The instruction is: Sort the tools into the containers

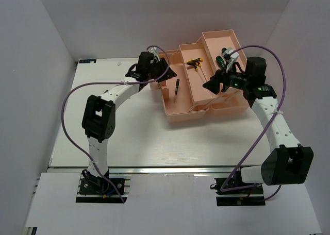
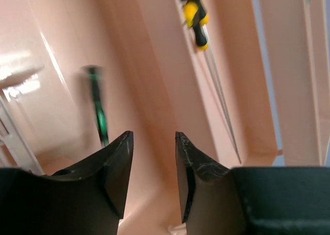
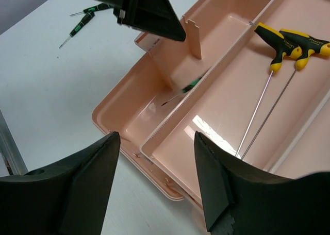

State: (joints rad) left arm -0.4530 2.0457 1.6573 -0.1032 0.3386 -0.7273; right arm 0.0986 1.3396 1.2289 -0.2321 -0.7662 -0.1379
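Salmon-pink plastic toolbox [image 1: 191, 117] with fold-out tiers, at the far right of the white table [image 1: 134, 139]: a thin dark-and-green-handled screwdriver [image 3: 186, 85] lies in its left compartment, two yellow-black T-handled metal keys [image 3: 289, 43] in the middle tray, and more thin screwdrivers [image 3: 82, 21] on the table left of the box. I judge these light, stiff and prone to roll, so I would pinch across the handle; my left gripper [image 2: 153, 137] and right gripper [image 3: 157, 137] both stand spread, holding nothing. Tabletop smooth and flat, with plain white walls [image 1: 31, 65] on three sides.

Robot lab: white booth walls [image 1: 41, 39], white table [image 1: 144, 142].
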